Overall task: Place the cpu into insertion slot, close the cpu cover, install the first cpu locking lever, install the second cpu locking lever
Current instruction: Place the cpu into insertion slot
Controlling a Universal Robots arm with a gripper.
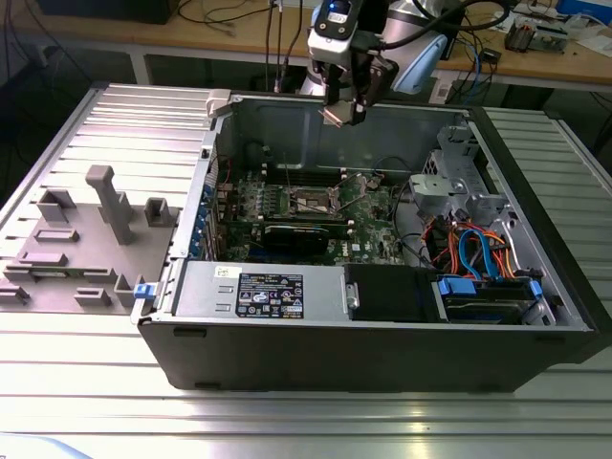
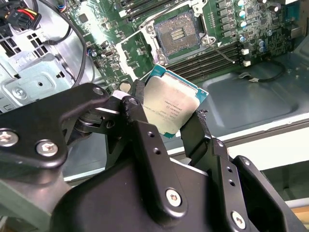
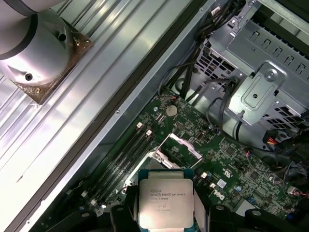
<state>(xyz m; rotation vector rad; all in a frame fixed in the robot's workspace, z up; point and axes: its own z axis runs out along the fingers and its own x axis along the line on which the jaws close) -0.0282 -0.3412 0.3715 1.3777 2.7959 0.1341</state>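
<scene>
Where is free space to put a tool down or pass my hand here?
Free: the table in front of the case, and its strip at the exterior view's right. Crowded: the fixture at that view's left, cables beside the drive cage, the gripper holding the cpu above the case.

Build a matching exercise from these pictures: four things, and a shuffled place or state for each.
1. square silver-topped cpu chip
2. square dark metal-rimmed insertion slot
3. black metal tool
4. grey plastic stand

a. hangs above the open computer case
b. outside the case, at the exterior view's left
c. empty, on the green circuit board
d. clamped in the tool

Pairs: 1-d, 2-c, 3-a, 4-b.
</scene>
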